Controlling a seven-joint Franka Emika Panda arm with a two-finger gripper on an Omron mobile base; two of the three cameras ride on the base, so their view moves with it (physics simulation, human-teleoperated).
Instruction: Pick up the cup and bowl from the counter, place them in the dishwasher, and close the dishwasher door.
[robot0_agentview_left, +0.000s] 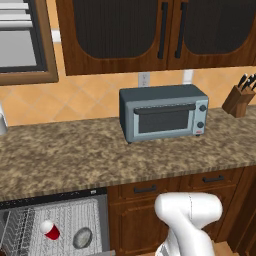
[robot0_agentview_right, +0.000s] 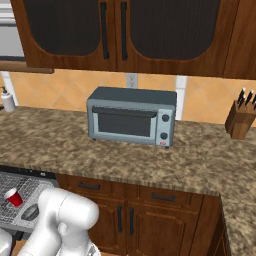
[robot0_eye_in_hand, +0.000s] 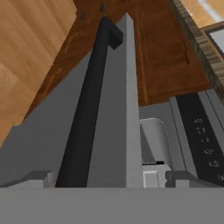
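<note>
I note the cup (robot0_agentview_left: 50, 230) left of the bowl (robot0_agentview_left: 83, 238) in the dishwasher (robot0_agentview_left: 60, 220) rack, under the counter (robot0_agentview_left: 100, 155); toaster oven (robot0_agentview_left: 163, 112) on top.

The counter (robot0_agentview_left: 100, 155) looks like speckled brown-and-beige polished granite. The cabinets (robot0_agentview_right: 150, 215) are dark glossy wood. The toaster oven (robot0_agentview_left: 162, 112) is matt grey metal. The cup (robot0_agentview_left: 50, 230) is smooth red plastic; the bowl (robot0_agentview_left: 82, 238) dull grey metal. The dishwasher door (robot0_eye_in_hand: 111, 113) is flat matt grey, its bar handle (robot0_eye_in_hand: 85, 113) smooth black.
</note>
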